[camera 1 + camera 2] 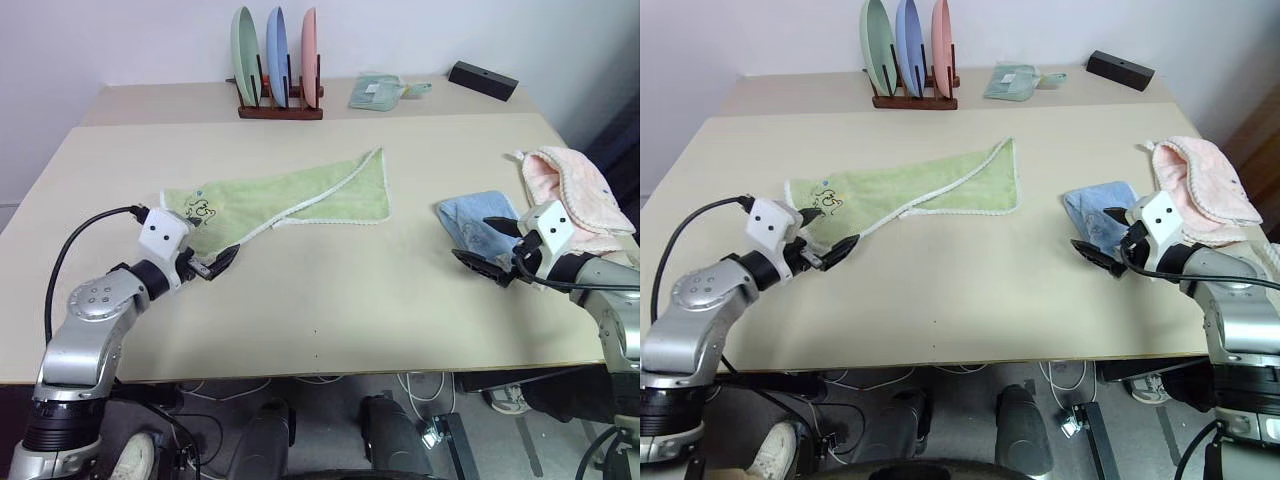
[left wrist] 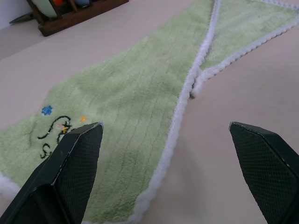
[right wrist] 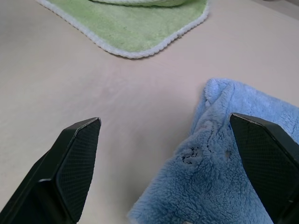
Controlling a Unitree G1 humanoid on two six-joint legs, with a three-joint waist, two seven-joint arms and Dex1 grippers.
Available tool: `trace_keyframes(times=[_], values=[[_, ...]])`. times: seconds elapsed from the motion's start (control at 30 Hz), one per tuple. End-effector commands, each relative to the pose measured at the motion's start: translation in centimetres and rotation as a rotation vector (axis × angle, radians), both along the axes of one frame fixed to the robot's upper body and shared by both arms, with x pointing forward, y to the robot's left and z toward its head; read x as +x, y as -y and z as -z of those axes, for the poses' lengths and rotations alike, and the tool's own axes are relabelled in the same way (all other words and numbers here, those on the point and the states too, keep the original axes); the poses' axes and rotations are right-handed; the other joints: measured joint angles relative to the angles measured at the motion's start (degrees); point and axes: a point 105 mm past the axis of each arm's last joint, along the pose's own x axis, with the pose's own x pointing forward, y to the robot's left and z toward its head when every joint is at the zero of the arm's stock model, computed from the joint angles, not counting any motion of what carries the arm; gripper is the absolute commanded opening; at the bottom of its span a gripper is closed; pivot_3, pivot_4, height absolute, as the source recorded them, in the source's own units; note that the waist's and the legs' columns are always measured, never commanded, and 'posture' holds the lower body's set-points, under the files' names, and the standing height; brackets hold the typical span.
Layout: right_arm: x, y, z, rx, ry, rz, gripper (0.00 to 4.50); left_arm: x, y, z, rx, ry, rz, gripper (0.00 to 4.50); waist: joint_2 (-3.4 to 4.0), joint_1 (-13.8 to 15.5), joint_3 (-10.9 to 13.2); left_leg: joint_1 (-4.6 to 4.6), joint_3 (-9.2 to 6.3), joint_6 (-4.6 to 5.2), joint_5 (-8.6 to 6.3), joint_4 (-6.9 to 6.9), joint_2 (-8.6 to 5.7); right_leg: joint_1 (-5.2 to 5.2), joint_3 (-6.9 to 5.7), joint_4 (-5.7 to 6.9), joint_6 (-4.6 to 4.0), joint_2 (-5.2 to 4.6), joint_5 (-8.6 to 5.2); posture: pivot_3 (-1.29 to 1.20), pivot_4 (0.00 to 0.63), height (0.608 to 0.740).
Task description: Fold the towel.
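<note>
Nearest, the left tool [image 1: 222,262] gapes wide and empty at the near-left end of the light green terry towel with white edging [image 1: 290,200]; the right tool [image 1: 492,248], equally wide and empty, hovers by a fluffy light blue towel [image 1: 474,222]. The green one lies mid-worktop [image 1: 330,300], partly folded diagonally; it looks soft, light and limp, best pinched at an edged corner

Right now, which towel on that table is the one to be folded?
Start at the plate rack at the table's far edge. In front of it lies the green towel, partly folded. It has white edging and a cartoon print.
</note>
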Motion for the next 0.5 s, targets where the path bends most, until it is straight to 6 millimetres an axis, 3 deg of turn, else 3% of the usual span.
trace_keyframes(times=[0.03,0.4,0.5], values=[[0.3,-0.5,-1.1,-0.010,0.051,-0.016,4.50,0.0,0.5,-1.2,0.006,0.050,0.004,4.43,0.00,0.0,0.0,0.00,0.00,0.00,0.00,0.00,0.00,0.00,0.00,0.00,0.00,0.00,0.00,0.00,0.150,0.740],[1.0,-2.3,-0.7,0.010,0.071,-0.035,4.50,-0.3,0.3,-0.6,0.023,0.034,0.005,4.43,0.00,0.1,0.0,0.00,0.00,0.00,0.00,0.01,0.00,0.00,0.00,0.00,0.00,0.00,0.00,0.00,0.150,0.740],[1.1,-3.2,-0.3,0.024,0.080,-0.040,4.50,-0.5,1.2,-0.4,0.035,0.022,0.056,4.43,0.00,0.1,0.0,0.00,0.00,0.00,0.00,0.01,0.00,0.01,0.00,-0.01,0.00,0.00,0.00,0.00,0.150,0.740]])
